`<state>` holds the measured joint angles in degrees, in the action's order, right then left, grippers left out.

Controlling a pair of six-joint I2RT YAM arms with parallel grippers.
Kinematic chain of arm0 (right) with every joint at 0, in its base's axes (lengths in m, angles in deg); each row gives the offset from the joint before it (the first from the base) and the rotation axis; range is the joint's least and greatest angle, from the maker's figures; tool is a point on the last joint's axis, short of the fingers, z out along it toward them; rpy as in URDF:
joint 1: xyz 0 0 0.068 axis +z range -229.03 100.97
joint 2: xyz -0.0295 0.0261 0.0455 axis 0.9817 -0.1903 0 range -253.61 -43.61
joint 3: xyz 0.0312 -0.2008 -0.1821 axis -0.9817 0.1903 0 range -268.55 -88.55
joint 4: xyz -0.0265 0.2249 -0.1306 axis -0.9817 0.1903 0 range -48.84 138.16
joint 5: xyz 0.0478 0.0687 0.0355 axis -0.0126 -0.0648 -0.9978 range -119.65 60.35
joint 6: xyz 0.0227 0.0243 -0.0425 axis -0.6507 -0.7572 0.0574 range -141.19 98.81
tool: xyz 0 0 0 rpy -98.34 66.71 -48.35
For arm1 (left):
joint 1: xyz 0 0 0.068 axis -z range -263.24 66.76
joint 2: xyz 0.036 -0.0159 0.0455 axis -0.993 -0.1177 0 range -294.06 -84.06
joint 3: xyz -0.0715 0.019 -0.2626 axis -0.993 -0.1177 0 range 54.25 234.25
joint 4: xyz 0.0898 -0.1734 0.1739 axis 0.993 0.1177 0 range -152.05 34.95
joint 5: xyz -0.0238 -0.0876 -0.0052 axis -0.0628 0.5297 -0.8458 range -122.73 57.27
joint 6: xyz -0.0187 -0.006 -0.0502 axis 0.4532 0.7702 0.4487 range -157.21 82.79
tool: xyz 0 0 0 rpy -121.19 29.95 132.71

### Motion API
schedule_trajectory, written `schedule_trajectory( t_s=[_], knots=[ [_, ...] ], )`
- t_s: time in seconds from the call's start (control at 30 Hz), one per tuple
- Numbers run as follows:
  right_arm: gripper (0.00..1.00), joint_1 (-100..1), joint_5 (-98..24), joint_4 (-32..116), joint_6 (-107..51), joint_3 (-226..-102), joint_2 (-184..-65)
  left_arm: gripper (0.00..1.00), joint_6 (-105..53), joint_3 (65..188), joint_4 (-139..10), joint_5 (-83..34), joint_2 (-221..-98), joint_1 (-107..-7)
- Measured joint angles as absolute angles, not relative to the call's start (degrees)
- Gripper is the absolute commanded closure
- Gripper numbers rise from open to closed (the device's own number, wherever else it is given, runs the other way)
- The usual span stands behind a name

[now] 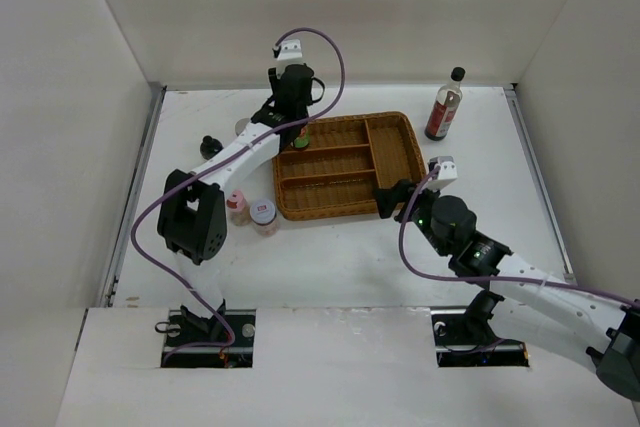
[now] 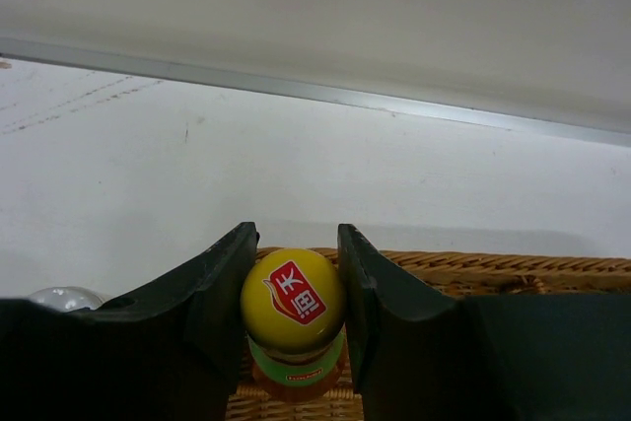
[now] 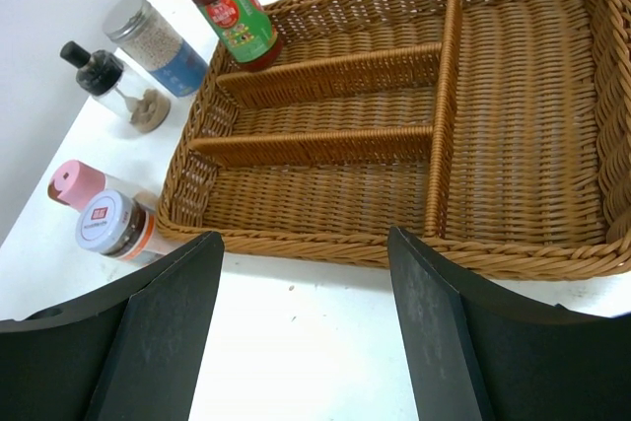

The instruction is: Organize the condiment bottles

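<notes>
Right gripper [image 1: 393, 200] is nearest me, over the counter [image 1: 340, 267] right of centre, at the near rim of the wicker tray [image 1: 330, 215]. Its jaws are spread wide with nothing in them. In its wrist view they frame the tray's near rim [image 3: 394, 255].

Toward the left edge of the counter, just off the tray's near left corner, I see the pink-lidded jar [image 1: 236, 204] [image 3: 77, 182] and the white-lidded jar [image 1: 263, 213] [image 3: 106, 221]. They stand side by side and look to be touching.

Further back along the left edge, outside the tray, are the black-capped jar [image 1: 210, 144] [image 3: 99, 71] and the silver-lidded jar [image 3: 148, 41]. From above, the left arm partly hides the silver-lidded one.

Left gripper [image 1: 297, 127] [image 2: 296, 244] is over the tray's far left corner. Its jaws are closed narrow on the cap of the yellow-capped bottle [image 2: 293, 291] [image 3: 232, 7]. The bottle is upright with its base inside the tray's far long compartment, at the left end. I cannot tell whether it rests on the wicker.

Tall dark-sauce bottle [image 1: 445, 105] stands upright near the far right corner of the counter, beyond the tray's far right corner and apart from it.
</notes>
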<state>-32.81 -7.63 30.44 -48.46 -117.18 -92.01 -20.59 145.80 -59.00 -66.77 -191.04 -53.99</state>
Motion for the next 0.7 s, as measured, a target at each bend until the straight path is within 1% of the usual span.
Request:
schedule_trajectory(
  t_s=[0.37,0.7],
  knots=[
    [0.26,-32.8,-7.6,30.4,-48.5,-117.2,-92.8,0.86,-20.3,140.2,-67.2,-67.1,-189.5,-55.0],
    [0.26,-32.8,-7.6,30.4,-48.5,-117.2,-93.8,0.86,-20.5,139.8,-65.2,-66.8,-187.9,-54.8]
  ],
)
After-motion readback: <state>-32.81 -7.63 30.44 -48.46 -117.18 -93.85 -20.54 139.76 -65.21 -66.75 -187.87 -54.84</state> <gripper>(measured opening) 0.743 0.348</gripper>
